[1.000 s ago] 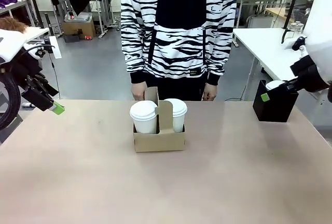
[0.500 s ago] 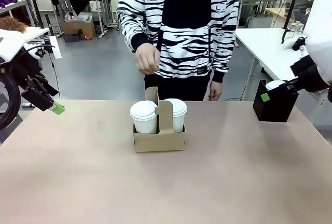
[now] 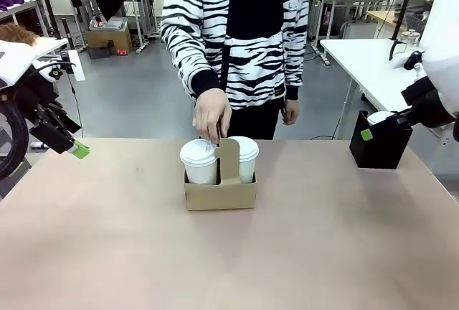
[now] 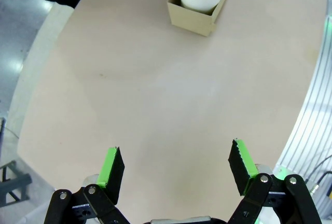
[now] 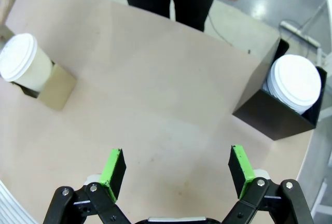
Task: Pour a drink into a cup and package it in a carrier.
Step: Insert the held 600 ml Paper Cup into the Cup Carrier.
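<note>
Beige counter (image 3: 107, 238), workshop behind with further tables; we log the following.

Item 1, carrier (image 3: 220, 192): brown cardboard, mid-counter, upright handle tab between two pockets. Both pockets filled: left cup (image 3: 199, 162) and right cup (image 3: 244, 158), white, lidded.

Item 2, person's hand (image 3: 212, 114): half a second ago it was raised at waist height; a second ago both hands hung at the counter's far edge. Now it has come down onto the top of the handle tab, fingers closing on it. We judge pouring and packing done, and the person about to lift the carrier away.

Item 3, left end effector (image 3: 79, 151): released, jaws wide, parked over the counter's left edge, empty.

Item 4, right end effector (image 5: 176, 169): released, empty, beside the black box (image 3: 380, 143), which holds spare white lids (image 5: 296, 83).
</note>
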Motion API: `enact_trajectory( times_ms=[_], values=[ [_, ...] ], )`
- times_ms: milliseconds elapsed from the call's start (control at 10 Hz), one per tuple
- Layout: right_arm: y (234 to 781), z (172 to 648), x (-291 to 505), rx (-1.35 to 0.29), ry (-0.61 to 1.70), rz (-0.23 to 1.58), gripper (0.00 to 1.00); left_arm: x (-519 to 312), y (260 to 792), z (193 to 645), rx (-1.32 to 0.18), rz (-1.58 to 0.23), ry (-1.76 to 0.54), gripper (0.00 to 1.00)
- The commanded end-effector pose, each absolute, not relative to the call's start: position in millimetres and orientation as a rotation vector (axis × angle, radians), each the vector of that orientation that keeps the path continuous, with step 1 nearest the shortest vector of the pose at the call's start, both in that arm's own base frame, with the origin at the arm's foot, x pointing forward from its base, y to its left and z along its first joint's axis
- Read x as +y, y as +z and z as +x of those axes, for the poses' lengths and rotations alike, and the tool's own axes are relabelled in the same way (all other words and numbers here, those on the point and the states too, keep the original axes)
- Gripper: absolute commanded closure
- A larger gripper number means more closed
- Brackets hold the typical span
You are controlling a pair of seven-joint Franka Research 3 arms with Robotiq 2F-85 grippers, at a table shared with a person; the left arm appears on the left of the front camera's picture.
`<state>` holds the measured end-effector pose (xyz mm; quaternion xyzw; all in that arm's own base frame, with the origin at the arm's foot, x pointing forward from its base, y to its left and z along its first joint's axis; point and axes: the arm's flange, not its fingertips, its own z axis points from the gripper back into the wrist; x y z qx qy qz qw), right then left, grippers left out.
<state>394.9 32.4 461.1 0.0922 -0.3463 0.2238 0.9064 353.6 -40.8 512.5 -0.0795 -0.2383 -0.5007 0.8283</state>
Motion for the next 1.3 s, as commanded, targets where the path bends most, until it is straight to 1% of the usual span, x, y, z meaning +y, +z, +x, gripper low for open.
enact_trajectory(
  times_ms=[0,1200],
  values=[
    [457.7,397.7,29.7,-0.748,0.476,0.207,0.0,-40.6,514.4,353.6,-0.503,-0.171,-1.049,0.0],
    [457.7,397.7,29.7,-0.748,0.476,0.207,0.0,-40.6,514.4,353.6,-0.503,-0.171,-1.049,0.0]
  ],
)
